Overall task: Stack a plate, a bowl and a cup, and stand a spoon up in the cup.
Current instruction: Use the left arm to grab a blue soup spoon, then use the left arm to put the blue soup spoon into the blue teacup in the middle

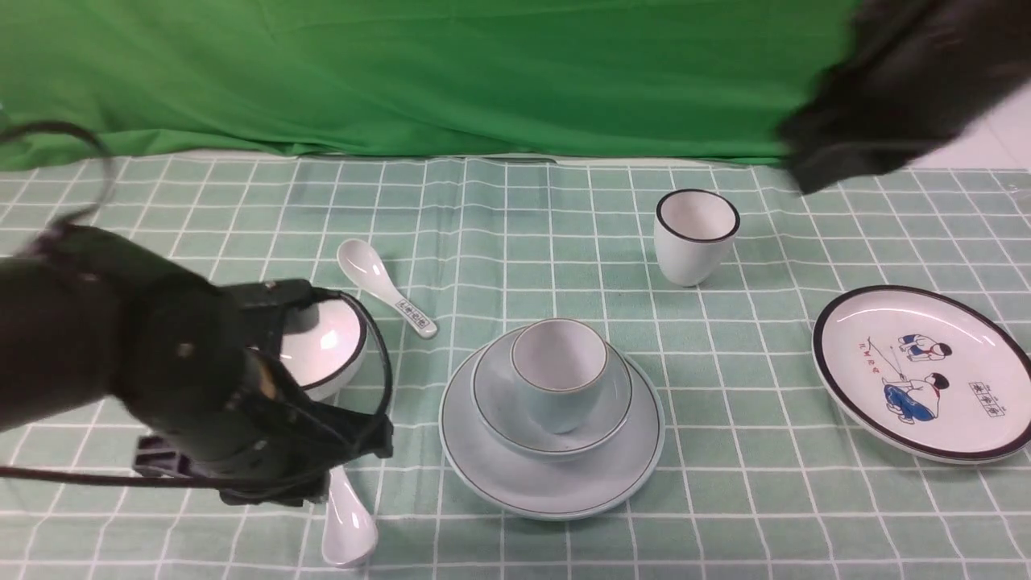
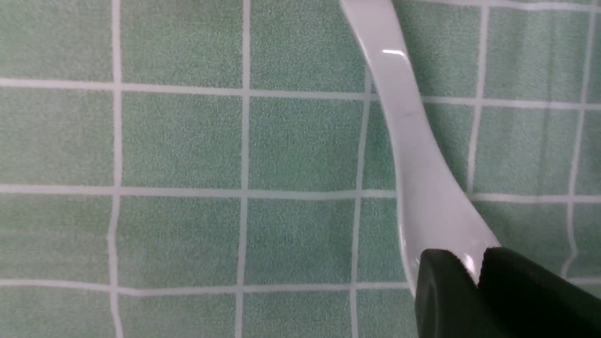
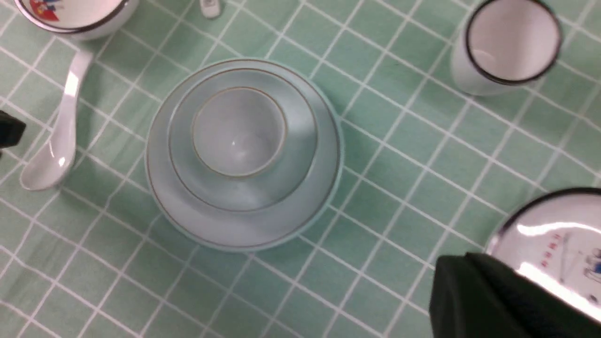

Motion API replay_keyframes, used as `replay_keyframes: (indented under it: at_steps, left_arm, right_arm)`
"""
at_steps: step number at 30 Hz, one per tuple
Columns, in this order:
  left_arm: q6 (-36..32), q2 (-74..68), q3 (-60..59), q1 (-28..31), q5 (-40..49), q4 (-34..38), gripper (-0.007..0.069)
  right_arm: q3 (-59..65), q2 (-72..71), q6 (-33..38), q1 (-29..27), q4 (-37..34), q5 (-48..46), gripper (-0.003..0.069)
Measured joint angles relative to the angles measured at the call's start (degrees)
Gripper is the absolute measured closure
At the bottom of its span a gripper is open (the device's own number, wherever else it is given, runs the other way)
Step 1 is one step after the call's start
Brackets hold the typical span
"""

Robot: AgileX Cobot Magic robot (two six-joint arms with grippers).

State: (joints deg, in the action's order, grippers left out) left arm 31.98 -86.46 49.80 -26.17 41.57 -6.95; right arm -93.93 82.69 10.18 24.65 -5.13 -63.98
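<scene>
— Where is the plain spoon (image 1: 349,524)?
— Flat on the checked cloth (image 1: 242,209) at the near left, well apart from the cup (image 1: 558,362). The cup sits in the bowl (image 1: 499,403) on the plate (image 1: 483,467), so the stack looks done and only the spoon remains.
— Does the left gripper (image 2: 479,286) have it?
— It hangs low over the scoop end, likely for a pickup, but whether its fingers are clamped cannot be told. The right gripper (image 3: 488,295) is shut, held high at the far right, probably to keep out of the way
</scene>
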Motion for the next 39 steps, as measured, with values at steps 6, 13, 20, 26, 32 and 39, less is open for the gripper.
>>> replay_keyframes:
  at_steps: [6, 13, 20, 26, 32, 39]
  left_arm:
    - [6.6, -8.5, 6.2, 0.0, -0.1, -1.9, 0.0235]
    - [8.9, -15.9, 11.6, 0.0, 1.1, -3.4, 0.0076]
    - [11.7, -18.3, 11.7, 0.0, 1.6, -5.4, 0.0141]
    - [11.8, -18.4, 11.9, 0.0, 3.1, -8.4, 0.0481]
    - [8.1, -14.6, 11.9, -0.2, 5.8, -8.4, 0.0511]
    - [5.7, -3.5, 11.9, -5.3, -4.8, -9.5, 0.0511]
  right_arm:
    - [9.7, -14.8, 0.0, -3.3, 0.2, 0.2, 0.0636]
    - [19.1, -26.8, -0.1, -3.3, 0.7, 1.5, 0.0636]
    - [20.7, -30.0, -0.1, -3.3, 1.1, 1.5, 0.0632]
    - [21.0, -30.1, -0.1, -3.3, 1.1, 1.9, 0.0627]
    - [21.0, -30.1, -0.1, -3.3, 1.2, 2.0, 0.0624]
    - [21.0, -30.1, -0.1, -3.3, 1.2, 2.6, 0.0624]
